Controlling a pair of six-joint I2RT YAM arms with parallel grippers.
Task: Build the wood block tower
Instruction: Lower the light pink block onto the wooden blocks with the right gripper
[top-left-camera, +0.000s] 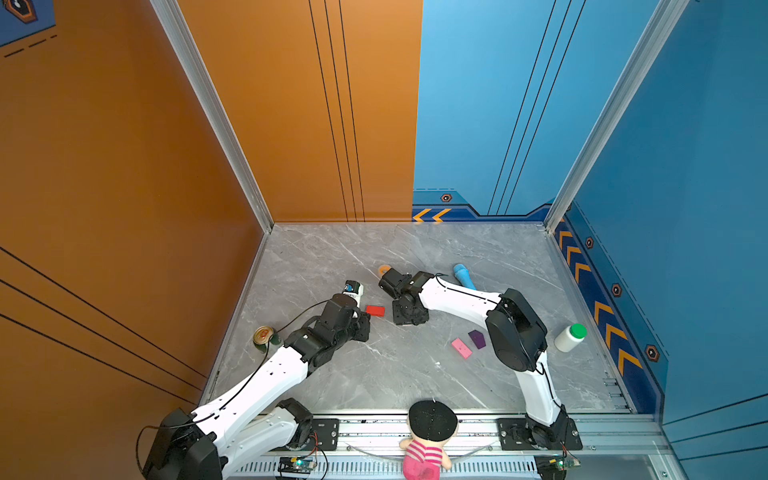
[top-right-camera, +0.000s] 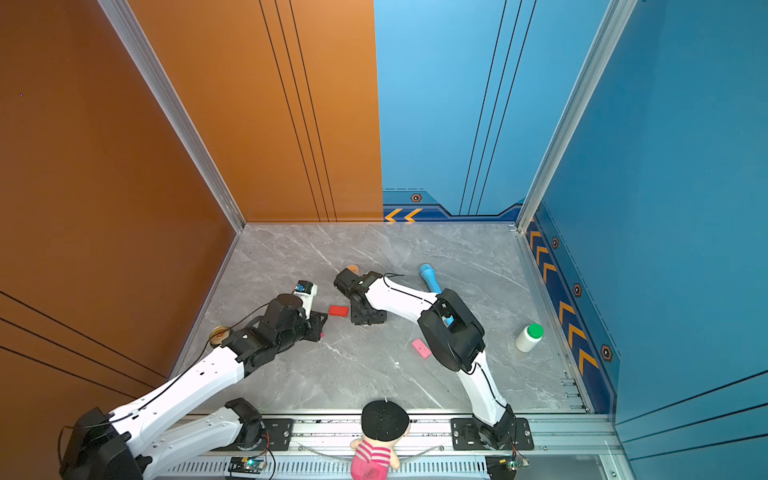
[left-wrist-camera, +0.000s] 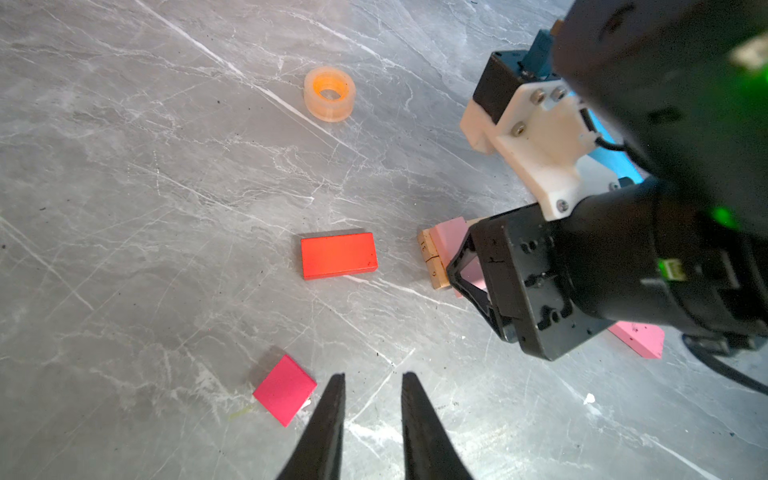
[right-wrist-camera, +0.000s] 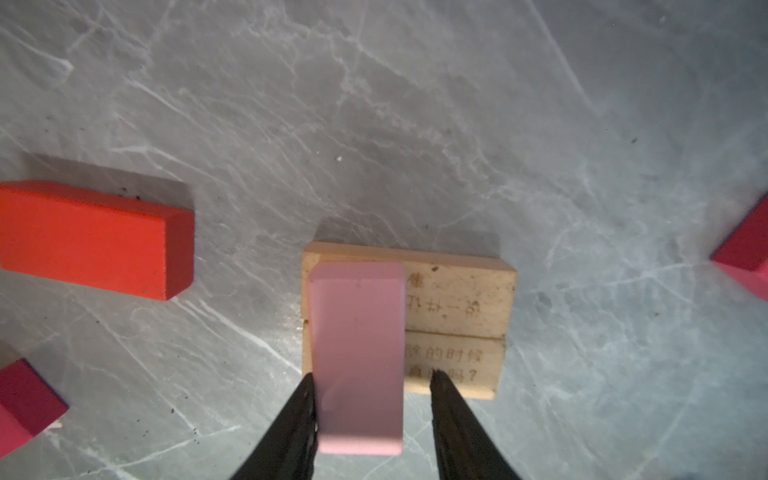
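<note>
Placing step: right gripper (right-wrist-camera: 372, 375) parted around pale pink brick (right-wrist-camera: 357, 324) on tan slabs (right-wrist-camera: 453, 307); left gripper (left-wrist-camera: 374, 375) parted, empty. Next: lift clear, fetch second pink brick (top-left-camera: 461, 348), four o'clock.

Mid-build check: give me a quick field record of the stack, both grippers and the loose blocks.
stack: pale pink brick lying across two tan slabs set side by side on the table
right gripper: open, jaws flanking that brick, gap showing on one side
left gripper: open, empty, next to a magenta cube
loose blocks: red brick, second pink brick, purple house piece, all on the table, apart from the stack
</note>
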